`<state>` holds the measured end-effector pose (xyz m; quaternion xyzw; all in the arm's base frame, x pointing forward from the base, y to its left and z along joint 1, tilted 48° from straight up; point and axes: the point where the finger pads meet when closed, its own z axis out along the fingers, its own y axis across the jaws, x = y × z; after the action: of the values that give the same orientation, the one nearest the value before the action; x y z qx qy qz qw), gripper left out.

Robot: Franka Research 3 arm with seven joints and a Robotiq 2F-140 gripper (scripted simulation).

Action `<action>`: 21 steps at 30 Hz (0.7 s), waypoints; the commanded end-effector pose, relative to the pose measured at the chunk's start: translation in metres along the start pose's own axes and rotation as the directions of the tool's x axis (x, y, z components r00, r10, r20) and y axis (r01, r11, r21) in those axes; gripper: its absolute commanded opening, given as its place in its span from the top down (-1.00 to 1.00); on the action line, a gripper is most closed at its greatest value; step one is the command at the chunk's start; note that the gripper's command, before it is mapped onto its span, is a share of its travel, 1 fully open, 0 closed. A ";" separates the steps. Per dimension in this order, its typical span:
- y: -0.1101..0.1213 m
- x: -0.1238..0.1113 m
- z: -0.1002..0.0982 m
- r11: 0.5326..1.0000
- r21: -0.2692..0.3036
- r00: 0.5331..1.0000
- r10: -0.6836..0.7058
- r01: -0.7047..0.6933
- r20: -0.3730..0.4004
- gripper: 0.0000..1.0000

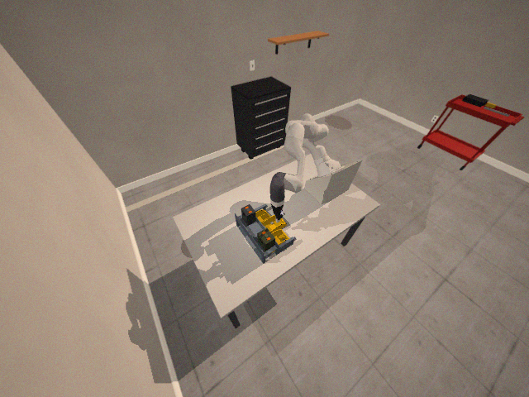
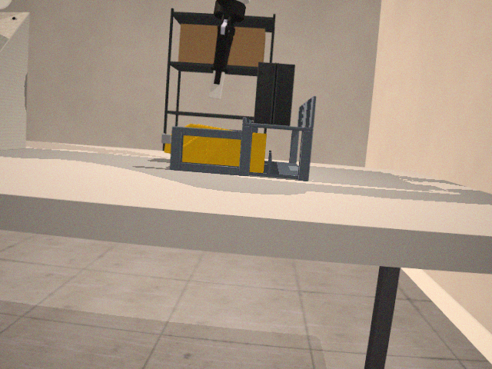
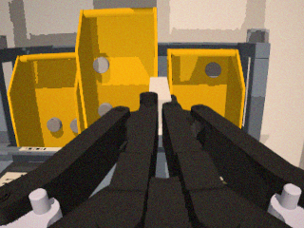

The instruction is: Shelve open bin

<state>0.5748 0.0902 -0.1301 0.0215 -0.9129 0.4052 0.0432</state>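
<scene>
A grey shelf (image 1: 262,234) stands on the table and also shows in the side view (image 2: 242,148). Three yellow open bins sit in a row in it. In the wrist view the middle bin (image 3: 117,57) reaches farther over the shelf's grey bar than the left bin (image 3: 45,98) and the right bin (image 3: 205,83). Grey round parts lie in each bin. My gripper (image 3: 158,90) is shut and empty, and hangs above the bins, over the gap between the middle and right ones. In the side view it (image 2: 216,89) is well above the shelf. It also shows in the overhead view (image 1: 278,212).
Two dark boxes (image 1: 246,212) (image 1: 265,239) with orange marks sit on the shelf's rear board. A grey panel (image 1: 337,181) stands on the table by the arm's base. A black drawer cabinet (image 1: 260,115) and a red cart (image 1: 469,128) stand on the floor.
</scene>
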 end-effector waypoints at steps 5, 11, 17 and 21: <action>-0.001 -0.001 -0.002 1.000 0.000 1.000 0.007 -0.007 0.001 1.00; -0.001 -0.001 -0.002 1.000 0.000 1.000 0.007 -0.007 0.001 1.00; -0.001 -0.001 -0.002 1.000 0.000 1.000 0.005 -0.005 0.001 1.00; -0.001 0.000 -0.002 1.000 0.001 1.000 -0.008 0.008 0.000 1.00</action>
<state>0.5750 0.0904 -0.1298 0.0215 -0.9130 0.4050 0.0431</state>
